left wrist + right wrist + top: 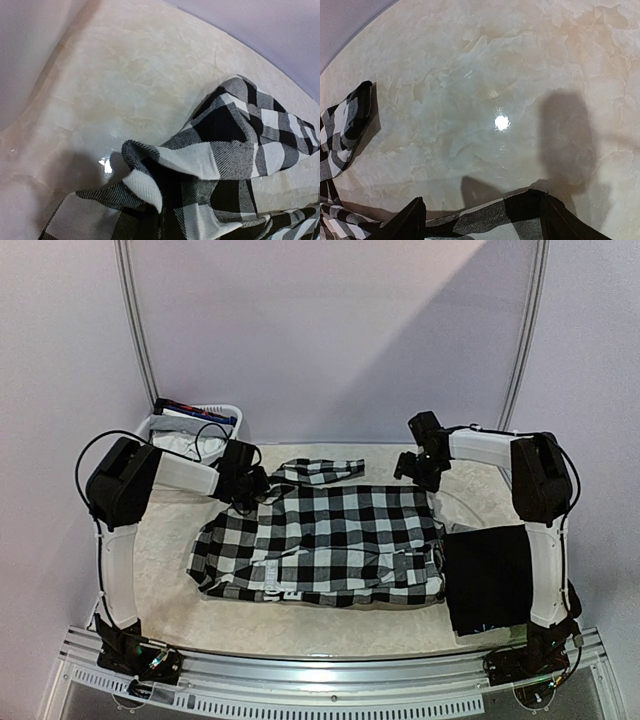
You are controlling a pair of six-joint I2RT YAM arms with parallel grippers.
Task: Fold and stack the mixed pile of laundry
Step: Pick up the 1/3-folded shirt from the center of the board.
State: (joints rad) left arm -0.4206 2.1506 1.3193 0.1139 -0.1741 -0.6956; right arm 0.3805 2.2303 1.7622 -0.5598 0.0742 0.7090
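The black-and-white checkered shirt lies spread across the middle of the table, with one sleeve stretched toward the back. My left gripper sits at the shirt's back-left corner and is shut on the cloth. In the left wrist view bunched checkered fabric hides the fingers. My right gripper hovers at the shirt's back-right corner. Its fingers stand wide open, and the shirt's edge lies loose between them. A folded black piece rests flat to the right of the shirt.
A white plastic basket stands at the back left with more garments inside. The marbled tabletop shows in front of the shirt and behind it. A metal rail runs along the near edge.
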